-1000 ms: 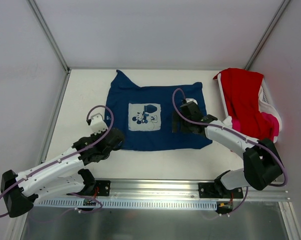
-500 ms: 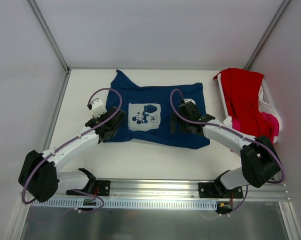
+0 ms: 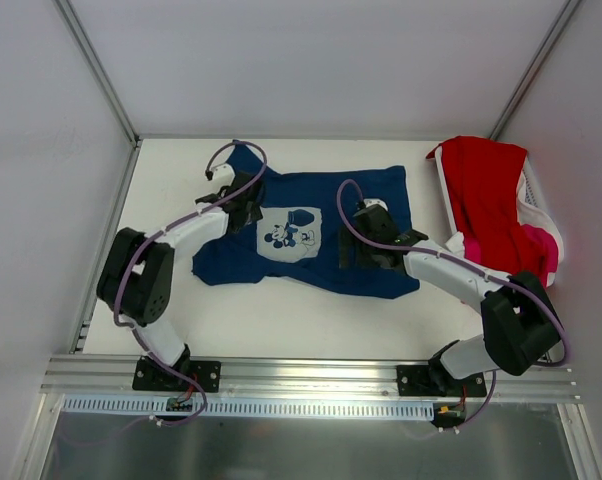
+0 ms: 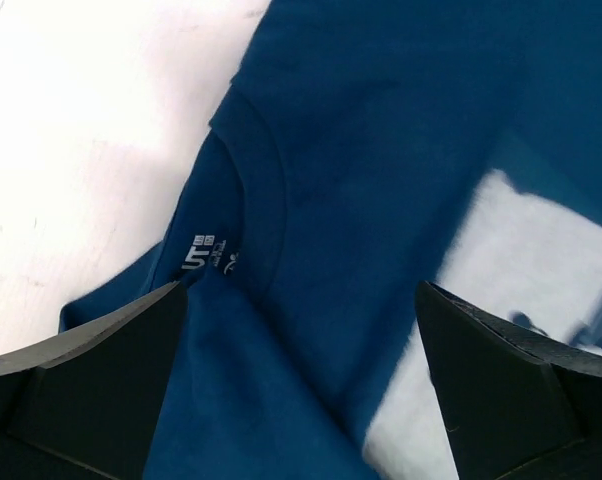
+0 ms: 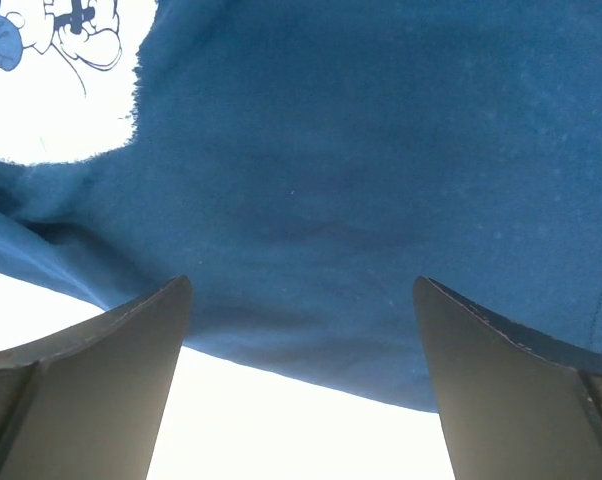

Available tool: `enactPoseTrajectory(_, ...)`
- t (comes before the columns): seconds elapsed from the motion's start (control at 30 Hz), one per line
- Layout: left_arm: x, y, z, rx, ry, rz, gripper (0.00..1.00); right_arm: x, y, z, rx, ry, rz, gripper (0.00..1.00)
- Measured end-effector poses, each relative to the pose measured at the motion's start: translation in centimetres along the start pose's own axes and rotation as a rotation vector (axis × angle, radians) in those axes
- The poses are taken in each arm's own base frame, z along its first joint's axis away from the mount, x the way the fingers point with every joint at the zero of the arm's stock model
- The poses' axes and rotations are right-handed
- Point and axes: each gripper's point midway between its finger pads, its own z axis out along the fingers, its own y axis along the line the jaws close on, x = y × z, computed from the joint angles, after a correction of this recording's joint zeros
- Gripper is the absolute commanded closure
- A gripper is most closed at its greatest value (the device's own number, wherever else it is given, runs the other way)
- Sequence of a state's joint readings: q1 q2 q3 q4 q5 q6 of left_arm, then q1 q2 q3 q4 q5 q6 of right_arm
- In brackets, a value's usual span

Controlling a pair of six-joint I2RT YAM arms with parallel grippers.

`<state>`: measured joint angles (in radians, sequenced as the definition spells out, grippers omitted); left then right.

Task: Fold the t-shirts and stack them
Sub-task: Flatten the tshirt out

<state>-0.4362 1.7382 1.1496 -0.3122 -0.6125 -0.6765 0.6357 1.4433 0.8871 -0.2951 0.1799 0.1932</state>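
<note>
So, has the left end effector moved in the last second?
Yes. The left end effector has swung away from the front rail and now hangs open over the navy t-shirt, near its collar.

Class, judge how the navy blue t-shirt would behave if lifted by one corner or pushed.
Probably floppy: the navy blue t-shirt lies flat with soft creases, so a lifted corner would likely drape. Pushed, it would probably bunch up rather than slide whole, since its near hem lies wrinkled on the table.

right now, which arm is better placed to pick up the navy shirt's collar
Left. The left gripper, open, hangs over the collar of the navy t-shirt; the right gripper, also open, is over its near edge.
</note>
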Motion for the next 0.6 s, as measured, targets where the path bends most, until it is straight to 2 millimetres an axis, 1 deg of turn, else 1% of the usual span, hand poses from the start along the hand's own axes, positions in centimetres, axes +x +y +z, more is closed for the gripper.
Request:
enactPoseTrajectory(0.07, -0.3, 0.0, -1.7, 0.051, -0.009, -0.008, 0.01, 0.0, 0.1, 0.0, -0.002, 0.000, -0.002, 0.03)
enactPoseTrajectory(0.17, 0.0, 1.5, -5.7, 0.134, -0.035, -0.027, 0.01, 0.1, 0.1, 0.0, -0.002, 0.000, -0.003, 0.03)
enactPoseTrajectory(0.23, 0.7, 2.5, -8.4, 0.191, -0.051, -0.051, 0.01, 0.0, 0.1, 0.0, -0.003, -0.001, -0.003, 0.03)
enactPoseTrajectory(0.3, 2.3, 3.4, -10.2, 0.241, -0.046, -0.072, 0.01, 0.0, 0.2, 0.0, -0.003, -0.001, -0.003, 0.03)
enactPoseTrajectory(0.33, 3.1, 3.9, -10.6, 0.253, -0.039, -0.081, 0.01, 0.0, 0.2, 0.0, -0.003, -0.001, -0.003, 0.03)
enactPoseTrajectory(0.4, 6.0, 5.5, -10.7, 0.257, 0.001, -0.099, 0.01, 0.2, 0.2, 0.2, -0.002, 0.005, -0.006, 0.03)
enactPoseTrajectory(0.47, 9.0, 7.5, -9.9, 0.216, 0.048, -0.108, 0.01, 0.4, 0.2, 0.3, -0.001, 0.012, -0.010, 0.03)
enactPoseTrajectory(0.5, 10.1, 8.2, -9.4, 0.202, 0.063, -0.111, 0.01, 0.5, 0.3, 0.4, 0.000, 0.015, -0.012, 0.03)
enactPoseTrajectory(0.53, 11.7, 9.1, -8.8, 0.182, 0.085, -0.111, 0.01, 0.6, 0.3, 0.5, -0.001, 0.019, -0.015, 0.03)
enactPoseTrajectory(0.6, 13.8, 10.2, -8.0, 0.167, 0.107, -0.116, 0.01, 0.8, 0.5, 0.6, -0.001, 0.025, -0.020, 0.03)
